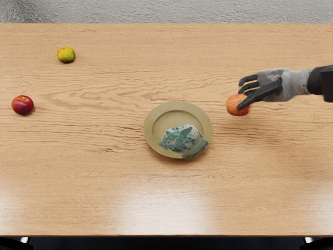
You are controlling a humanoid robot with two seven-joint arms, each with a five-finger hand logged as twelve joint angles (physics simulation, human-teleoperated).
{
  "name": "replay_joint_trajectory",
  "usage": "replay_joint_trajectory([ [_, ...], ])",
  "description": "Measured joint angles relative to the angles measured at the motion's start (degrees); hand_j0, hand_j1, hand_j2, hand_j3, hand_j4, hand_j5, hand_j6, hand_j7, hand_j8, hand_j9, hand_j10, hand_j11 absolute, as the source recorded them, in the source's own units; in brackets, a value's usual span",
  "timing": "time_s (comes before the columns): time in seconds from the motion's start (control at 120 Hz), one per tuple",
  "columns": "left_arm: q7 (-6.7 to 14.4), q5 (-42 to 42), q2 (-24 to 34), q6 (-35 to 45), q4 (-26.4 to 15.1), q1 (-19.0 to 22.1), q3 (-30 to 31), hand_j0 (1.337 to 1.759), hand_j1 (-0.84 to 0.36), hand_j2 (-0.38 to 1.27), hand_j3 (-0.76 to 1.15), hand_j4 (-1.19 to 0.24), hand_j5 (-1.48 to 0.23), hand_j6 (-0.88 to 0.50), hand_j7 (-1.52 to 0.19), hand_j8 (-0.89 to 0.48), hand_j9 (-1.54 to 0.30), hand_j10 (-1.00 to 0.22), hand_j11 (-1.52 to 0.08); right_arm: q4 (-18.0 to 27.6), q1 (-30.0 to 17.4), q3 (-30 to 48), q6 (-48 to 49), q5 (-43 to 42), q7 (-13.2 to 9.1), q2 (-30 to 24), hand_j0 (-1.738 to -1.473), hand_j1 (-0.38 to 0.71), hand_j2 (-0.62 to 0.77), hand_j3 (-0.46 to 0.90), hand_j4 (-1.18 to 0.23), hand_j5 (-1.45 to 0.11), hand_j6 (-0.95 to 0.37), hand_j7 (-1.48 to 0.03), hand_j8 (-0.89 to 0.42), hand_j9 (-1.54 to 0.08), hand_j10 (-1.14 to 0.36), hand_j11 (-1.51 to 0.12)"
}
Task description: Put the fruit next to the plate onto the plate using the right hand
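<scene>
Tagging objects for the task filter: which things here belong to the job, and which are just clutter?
In the job:
- right hand, fingers spread at the fruit
- orange-red fruit, just right of the plate
- plate, table centre

Lying about:
- red apple, far left
- yellow-green citrus, back left

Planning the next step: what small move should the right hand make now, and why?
Probably close the right hand around the orange-red fruit: the hand is open, one finger over the fruit, which sits on the table right of the plate.
</scene>
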Motion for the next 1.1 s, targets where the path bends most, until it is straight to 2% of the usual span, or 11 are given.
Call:
replay_joint_trajectory([
  [0.15, 0.0, 0.0, 0.0, 0.0, 0.0, 0.0, 0.0, 1.658, 0.33, 0.00, 0.00, -0.01, -0.02, -0.01, -0.02, -0.01, -0.02, -0.01, -0.02, -0.8, -0.7, 1.6, 7.2, 2.9, 0.0, 3.7, -1.655, 0.34, 0.58, 0.00, -0.84, -1.19, -0.83, -1.13, -0.33, -1.14, -0.40, -1.14],
  [0.4, 0.0, 0.0, 0.0, 0.0, 0.0, 0.0, 0.0, 1.658, 0.34, 0.00, 0.00, -0.01, -0.02, -0.01, -0.02, -0.01, -0.02, -0.01, -0.02, -2.3, -0.9, 1.9, 9.3, 1.0, 0.0, 13.8, -1.656, 0.35, 0.58, 0.00, -0.85, -1.18, -0.86, -1.13, -0.32, -1.14, -0.41, -1.14],
  [0.417, 0.0, 0.0, 0.0, 0.0, 0.0, 0.0, 0.0, 1.658, 0.34, 0.00, 0.00, -0.01, -0.02, -0.01, -0.02, -0.01, -0.02, -0.01, -0.02, -2.4, -0.9, 1.8, 9.3, 0.9, 0.0, 14.1, -1.657, 0.33, 0.56, 0.00, -0.83, -1.15, -0.84, -1.11, -0.32, -1.11, -0.41, -1.12],
  [0.525, 0.0, 0.0, 0.0, 0.0, 0.0, 0.0, 0.0, 1.658, 0.33, 0.00, 0.00, -0.01, -0.02, -0.01, -0.02, -0.01, -0.02, -0.01, -0.02, -3.2, -1.4, 2.0, 9.0, -1.5, 0.0, 15.2, -1.657, 0.06, 0.32, 0.00, -0.50, -0.69, -0.51, -0.67, -0.20, -0.67, -0.26, -0.67],
  [0.608, 0.0, 0.0, 0.0, 0.0, 0.0, 0.0, 0.0, 1.658, 0.33, 0.00, 0.00, -0.01, -0.02, -0.01, -0.02, -0.01, -0.02, -0.01, -0.02, -3.4, -1.7, 2.2, 9.0, -2.6, 0.0, 15.4, -1.657, -0.07, 0.21, 0.00, -0.33, -0.46, -0.34, -0.44, -0.13, -0.45, -0.17, -0.45],
  [0.7, 0.0, 0.0, 0.0, 0.0, 0.0, 0.0, 0.0, 1.658, 0.33, 0.00, 0.00, -0.01, -0.02, -0.01, -0.02, -0.01, -0.02, -0.01, -0.02, -2.4, -2.3, 5.1, 11.8, -2.7, 0.0, 12.4, -1.658, -0.17, 0.14, 0.00, -0.21, -0.29, -0.22, -0.28, -0.09, -0.28, -0.11, -0.29],
  [0.75, 0.0, 0.0, 0.0, 0.0, 0.0, -2.9, 0.0, 1.658, 0.33, 0.00, 0.00, -0.01, -0.02, -0.01, -0.02, -0.01, -0.02, -0.01, -0.02, -1.4, -3.4, 7.5, 13.3, -2.0, 0.0, 8.6, -1.658, -0.21, 0.11, 0.00, -0.17, -0.23, -0.17, -0.22, -0.07, -0.22, -0.08, -0.22],
  [0.842, 0.0, 0.0, 0.0, 0.0, 0.0, -2.9, 0.0, 1.658, 0.33, 0.00, 0.00, -0.01, -0.02, -0.01, -0.02, -0.01, -0.02, -0.01, -0.02, -0.5, -6.0, 10.2, 14.7, 1.0, 0.0, -0.3, -1.658, -0.26, 0.07, 0.00, -0.11, -0.15, -0.11, -0.14, -0.04, -0.14, -0.05, -0.14],
  [0.9, 0.0, 0.0, 0.0, 0.0, 0.0, -2.9, 0.0, 1.658, 0.33, 0.00, 0.00, -0.01, -0.02, -0.01, -0.02, -0.01, -0.02, -0.01, -0.02, -0.2, -7.3, 11.1, 15.1, 2.3, 0.0, -3.9, -1.658, -0.28, 0.05, 0.00, -0.08, -0.11, -0.08, -0.11, -0.03, -0.11, -0.04, -0.11],
  [1.1, -0.1, 0.0, 0.0, 0.0, 0.0, -3.0, 0.0, 1.658, 0.33, 0.00, 0.00, -0.01, -0.02, -0.01, -0.02, -0.01, -0.02, -0.01, -0.02, 0.0, -9.3, 12.1, 15.6, 3.8, 0.0, -7.6, -1.658, -0.32, 0.02, 0.00, -0.03, -0.04, -0.03, -0.04, -0.01, -0.04, -0.01, -0.04],
])
